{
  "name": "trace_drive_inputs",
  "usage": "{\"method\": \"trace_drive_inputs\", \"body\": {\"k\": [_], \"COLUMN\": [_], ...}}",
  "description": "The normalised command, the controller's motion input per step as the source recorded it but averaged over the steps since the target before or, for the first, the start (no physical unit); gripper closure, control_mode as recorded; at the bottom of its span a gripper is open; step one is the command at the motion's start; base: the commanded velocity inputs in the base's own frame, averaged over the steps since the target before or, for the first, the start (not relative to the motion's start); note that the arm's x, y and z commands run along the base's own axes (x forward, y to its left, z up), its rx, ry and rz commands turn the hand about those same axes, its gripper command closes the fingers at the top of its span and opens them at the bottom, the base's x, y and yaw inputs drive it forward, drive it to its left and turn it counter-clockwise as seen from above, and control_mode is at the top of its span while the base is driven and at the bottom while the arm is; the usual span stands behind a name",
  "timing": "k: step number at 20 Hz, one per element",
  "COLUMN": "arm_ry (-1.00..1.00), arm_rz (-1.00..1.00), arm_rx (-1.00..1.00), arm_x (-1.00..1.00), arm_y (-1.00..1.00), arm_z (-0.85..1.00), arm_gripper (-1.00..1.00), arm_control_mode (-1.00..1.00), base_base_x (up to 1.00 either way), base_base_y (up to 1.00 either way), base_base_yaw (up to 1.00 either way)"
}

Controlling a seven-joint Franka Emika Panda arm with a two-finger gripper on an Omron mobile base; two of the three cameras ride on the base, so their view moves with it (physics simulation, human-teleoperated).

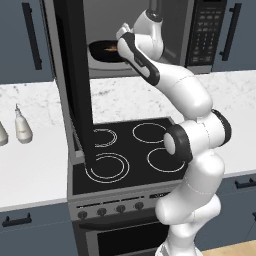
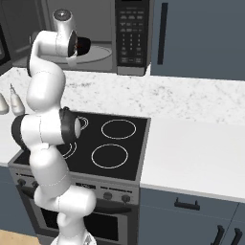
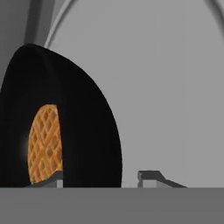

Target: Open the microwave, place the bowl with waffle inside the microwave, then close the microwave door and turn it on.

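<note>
Releasing small shallow black bowl (image 1: 104, 51) with round golden-brown grid waffle (image 3: 45, 143) inside grey-steel microwave (image 2: 103, 52), on round turntable plate. Advice: back gripper (image 3: 101, 177) straight out, level, no rim snag. Jaws apart, one each side of bowl wall. Arm stretched up over black four-ring stove (image 2: 115, 143); dark-glass microwave door (image 1: 75, 85) swung wide.

open microwave door (image 1: 75, 75) beside stove (image 1: 127, 150)

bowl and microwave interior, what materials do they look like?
The bowl: matte black, likely ceramic or plastic; no glare, so the look leaves it open. The microwave interior: flat grey, like painted metal, evenly shaded. Its frame looks like brushed steel.
</note>
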Motion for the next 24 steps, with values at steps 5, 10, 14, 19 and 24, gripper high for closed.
{"method": "trace_drive_inputs", "body": {"k": [5, 10, 14, 19, 24], "arm_ry": [-0.04, -0.29, -0.26, -0.23, -0.07], "arm_rz": [0.00, 0.00, 0.00, 0.00, 0.00], "arm_rx": [0.00, 0.00, 0.00, 0.01, -0.03], "arm_x": [-0.10, -0.47, -0.64, -0.71, -0.92], "arm_y": [0.00, -0.03, 0.00, -0.03, -0.13], "arm_z": [0.00, 0.00, -0.40, -0.17, 0.26], "arm_gripper": [-1.00, -1.00, -1.00, -1.00, -1.00], "arm_control_mode": [-1.00, -1.00, -1.00, -1.00, -1.00], "base_base_x": [0.00, 0.00, 0.00, 0.00, 0.00], "base_base_y": [0.00, 0.00, 0.00, 0.00, 0.00], "base_base_yaw": [0.00, 0.00, 0.00, 0.00, 0.00]}}
